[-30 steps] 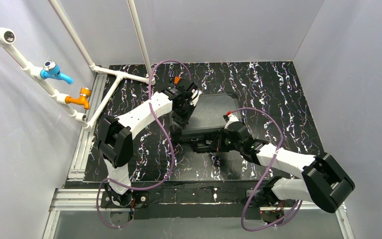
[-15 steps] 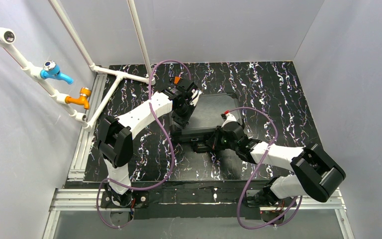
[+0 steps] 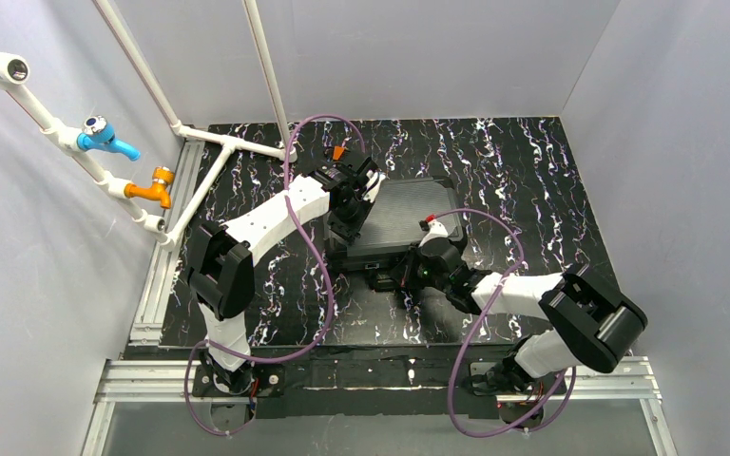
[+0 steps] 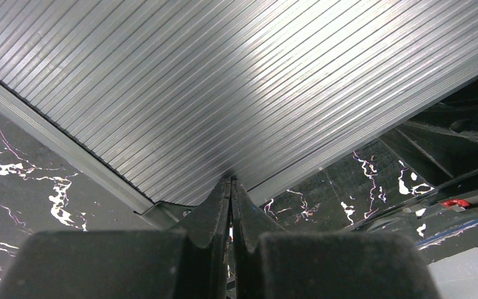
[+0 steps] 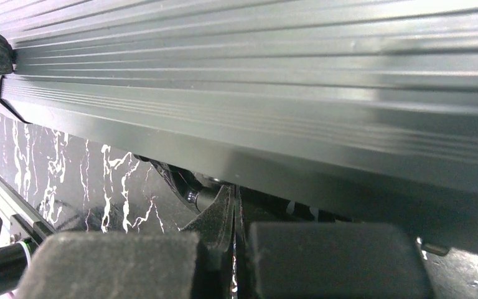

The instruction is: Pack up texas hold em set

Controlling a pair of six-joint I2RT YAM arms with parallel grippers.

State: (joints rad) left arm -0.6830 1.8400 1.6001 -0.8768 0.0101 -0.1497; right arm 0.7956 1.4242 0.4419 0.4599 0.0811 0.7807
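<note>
Tightly closed, left tool (image 4: 231, 184) and right tool (image 5: 234, 192) meet case (image 3: 407, 214) edges.

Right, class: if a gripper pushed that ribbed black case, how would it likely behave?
The case probably stays stiff: its ribbed surface looks like hard panel with metal edging. Broad and low, it should slide rather than tip. The smooth ribs may let fingertips slip along them.

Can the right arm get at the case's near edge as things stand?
Likely yes: the right gripper, shut, sits right at the near edge of the case, nothing between; the left gripper is at its left edge.
</note>
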